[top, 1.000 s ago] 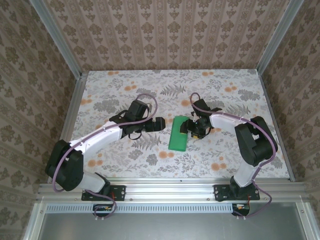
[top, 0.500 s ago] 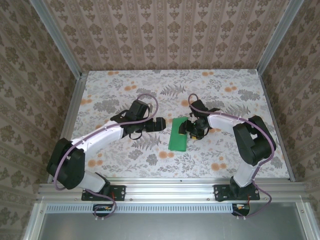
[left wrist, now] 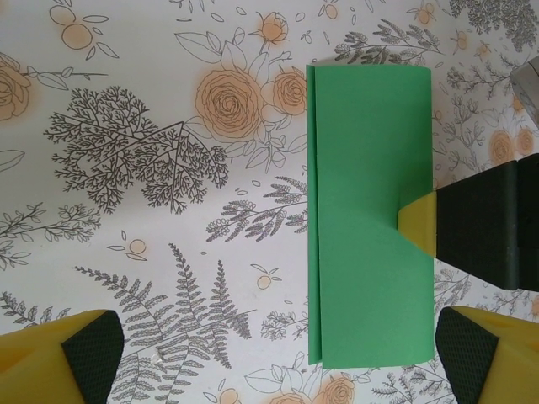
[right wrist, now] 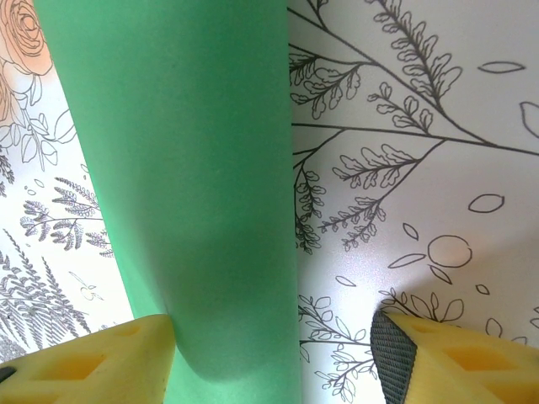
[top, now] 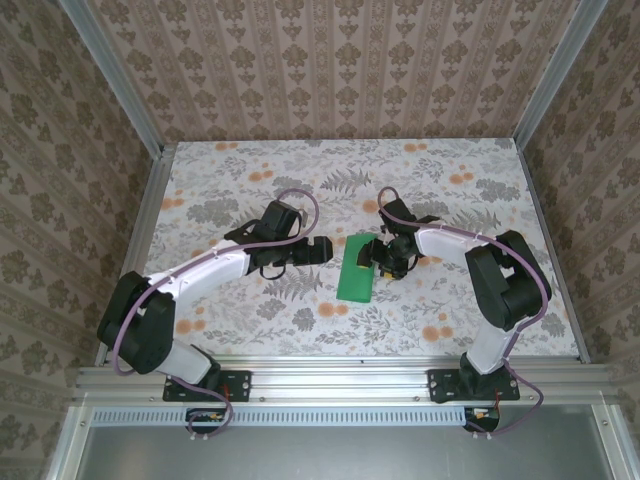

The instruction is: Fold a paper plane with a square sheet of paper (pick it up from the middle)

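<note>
Green square sheet of paper (top: 355,270) lies folded between released left claw (top: 320,248) and parted right claw (top: 383,259) touching it.

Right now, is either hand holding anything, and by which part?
Nothing is gripped. The folded green paper lies on the table; the open right hand has one fingertip at the middle of its long edge. The left hand hovers open.
</note>
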